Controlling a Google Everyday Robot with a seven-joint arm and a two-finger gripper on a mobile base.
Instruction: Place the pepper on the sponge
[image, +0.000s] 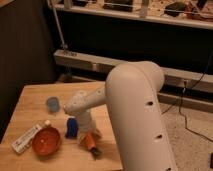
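Your gripper (88, 135) at the counter's (34, 99) front edge, over the pepper (92, 146), sponge (71, 128) just beside, jaws' state you cannot tell.

Upper casing (132, 120): large, smooth, off-white cylinder with a domed top; it took up the near right of the scene.
Recesses (149, 104): three small dark round holes ran in a line down the casing's right flank.
Forearm (95, 99): a slimmer off-white tube with the same smooth finish, joined to the casing's left side.
Wrist joint (75, 104): a rounded off-white knuckle at the forearm's left end.
Gripper (89, 136): pale and compact, below the wrist joint, left of the casing, over the near part of the wooden table (30, 95).
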